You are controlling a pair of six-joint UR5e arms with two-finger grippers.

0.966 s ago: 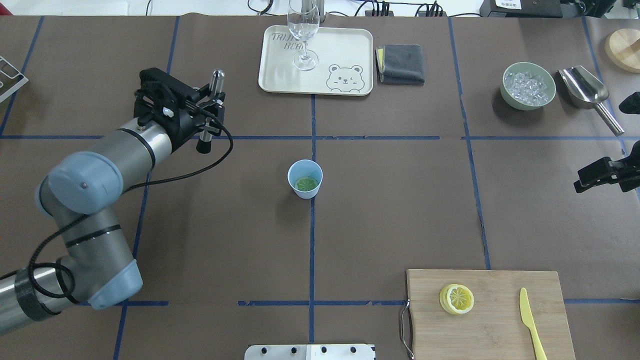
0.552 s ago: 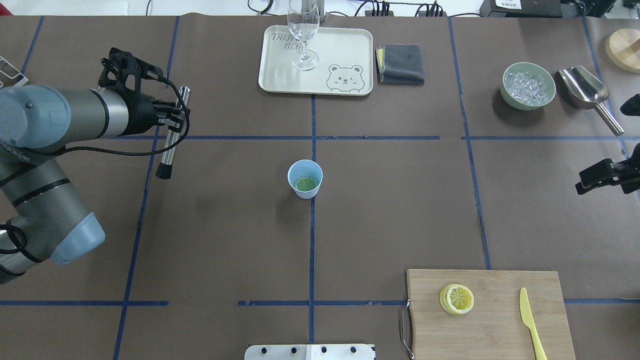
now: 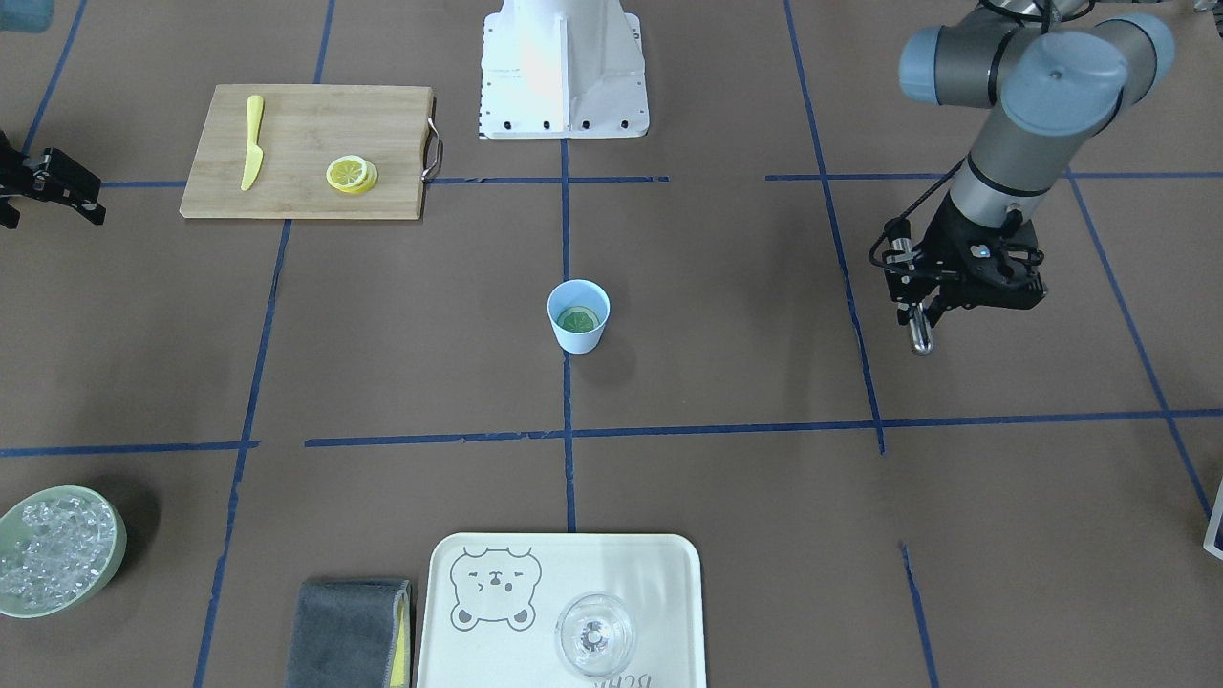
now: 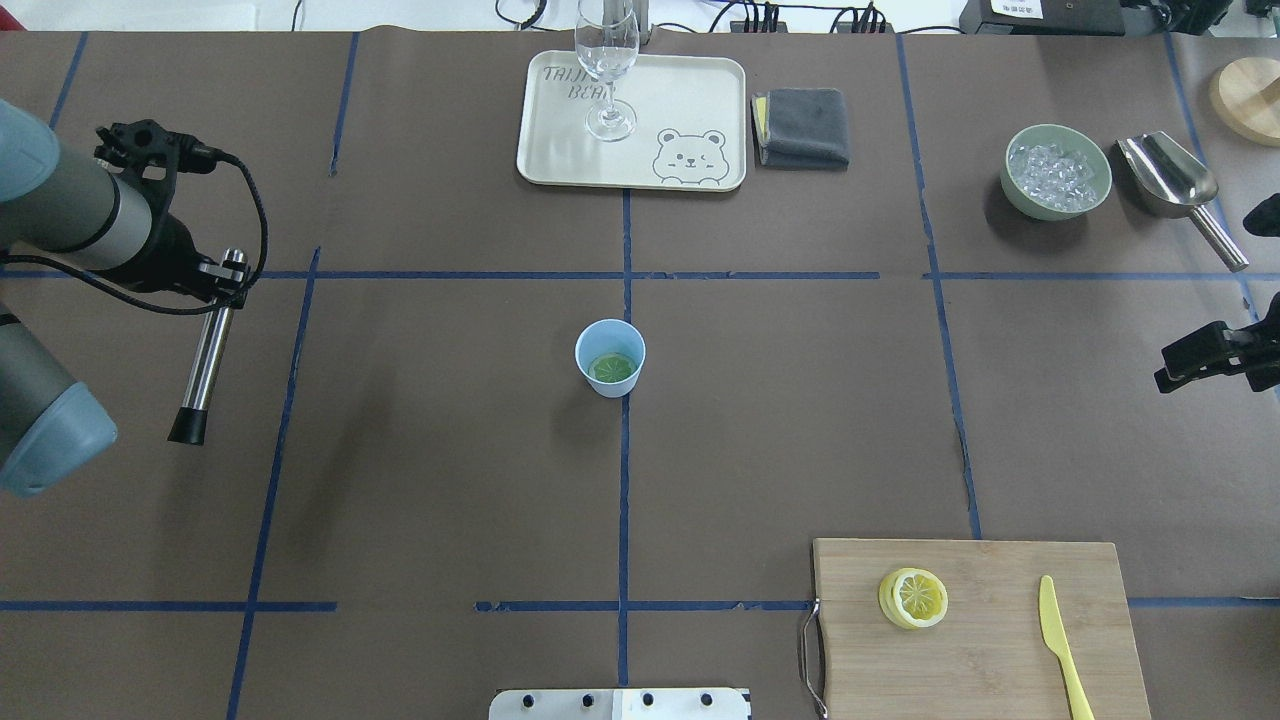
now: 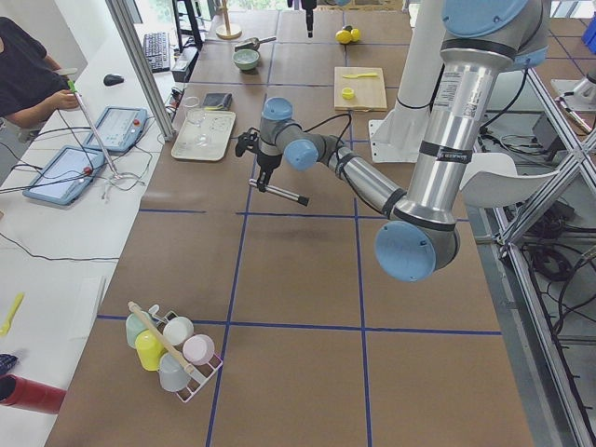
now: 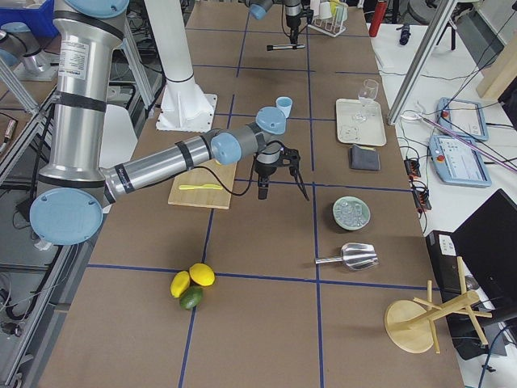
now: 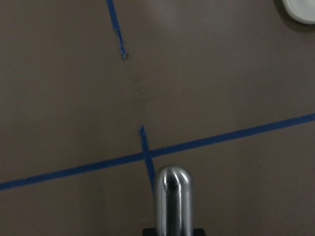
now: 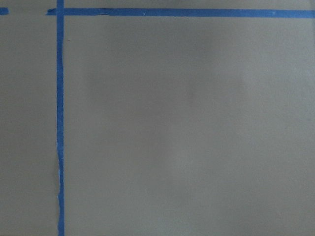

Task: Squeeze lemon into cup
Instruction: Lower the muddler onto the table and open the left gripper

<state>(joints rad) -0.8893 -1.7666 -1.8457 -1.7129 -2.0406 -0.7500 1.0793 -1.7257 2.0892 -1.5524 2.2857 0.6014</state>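
The brown paper-covered table (image 4: 450,480), crossed by blue tape lines, fills the overhead view. The left arm (image 4: 60,210) reaches in from the upper left edge. A wooden cutting board (image 4: 1000,650) lies at the lower right, and a cream tray (image 4: 690,100) printed with a bear sits at top centre. A folded grey cloth (image 4: 805,125) lies just to the right of the tray. Further right, near the upper right corner, are a pale green bowl (image 4: 1055,212) of ice and a metal scoop (image 4: 1165,175). The left gripper (image 4: 225,275) is clenched on a metal rod (image 4: 208,350) with a black tip, held above the table at the left. In the overhead view the rod points toward the bottom of the frame. The right gripper (image 6: 283,187) hangs at the middle of the right edge with its fingers spread and nothing between them. A clear stemmed glass (image 4: 607,60) stands on the tray's left half. The light-blue cup (image 4: 600,335) stands upright at the centre of the frame, on the middle tape line and well apart from both grippers. A stack of lemon slices (image 4: 915,598) rests on the board's left part, and a yellow toy knife (image 4: 1055,630) lies toward the board's right. The lemon slice (image 4: 613,368) lies flat in the cup's bottom and looks greenish there.
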